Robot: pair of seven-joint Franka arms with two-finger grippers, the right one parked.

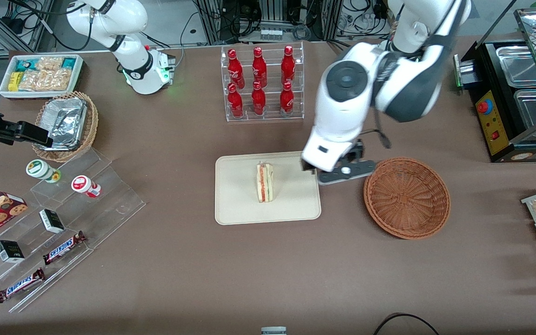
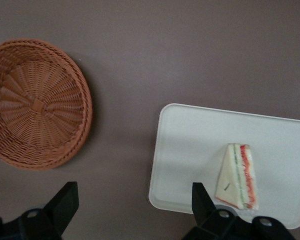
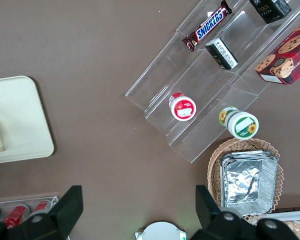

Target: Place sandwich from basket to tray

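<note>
The sandwich [image 1: 265, 182] lies on the cream-beige tray [image 1: 240, 204], cut edge with red filling up. It also shows in the left wrist view [image 2: 237, 176] on the tray [image 2: 190, 150]. The reddish-brown wicker basket [image 1: 406, 197] is empty on the table beside the tray; it also shows in the left wrist view [image 2: 35, 104]. My left gripper [image 1: 329, 174] hangs open and empty above the table between the tray's edge and the basket, in the left wrist view [image 2: 134, 200] over bare tablecloth.
A clear rack of red bottles [image 1: 261, 83] stands farther from the front camera than the tray. Clear steps with snacks [image 1: 58, 223], a tan basket with foil containers [image 1: 65, 125] and a white snack bin [image 1: 40, 74] lie toward the parked arm's end. A black warmer [image 1: 510, 102] stands toward the working arm's end.
</note>
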